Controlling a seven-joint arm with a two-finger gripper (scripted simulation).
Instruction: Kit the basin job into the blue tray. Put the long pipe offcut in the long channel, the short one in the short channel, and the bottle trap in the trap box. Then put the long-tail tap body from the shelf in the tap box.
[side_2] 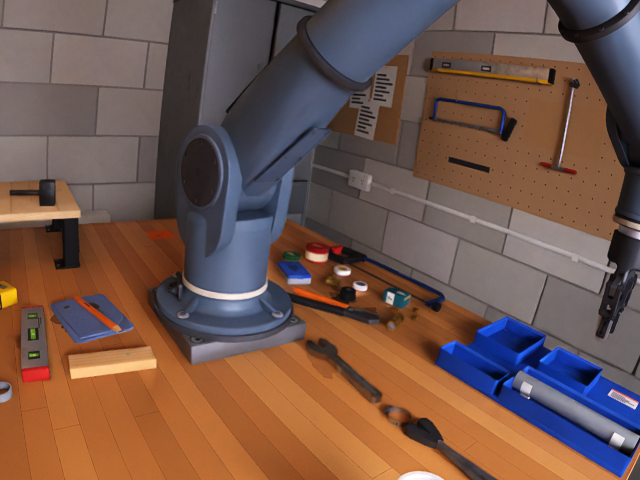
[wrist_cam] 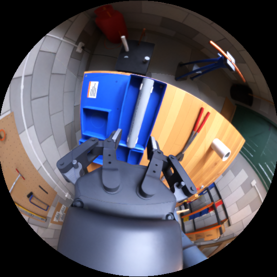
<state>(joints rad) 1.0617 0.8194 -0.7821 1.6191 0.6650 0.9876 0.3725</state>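
Note:
The short white pipe offcut [wrist_cam: 221,149] stands upright on the bench near its edge, and from the side camera only its top rim [side_2: 420,475] shows at the bottom of the picture. The blue tray [side_2: 543,377] sits at the right end of the bench, and the long grey pipe offcut [side_2: 574,411] lies in its long channel [wrist_cam: 140,113]. The short channel, the trap box and the tap box hold nothing. My gripper [wrist_cam: 134,140] hangs above the tray's near end [side_2: 607,323], open and empty. The bottle trap and the tap body are out of sight.
The arm's big blue base [side_2: 227,289] stands mid-bench. A spanner [side_2: 341,369], a hose clip and red-handled pliers lie between it and the tray, with the pliers [wrist_cam: 196,131] near the white offcut. Tape rolls, a hacksaw and small fittings [side_2: 356,289] lie by the wall.

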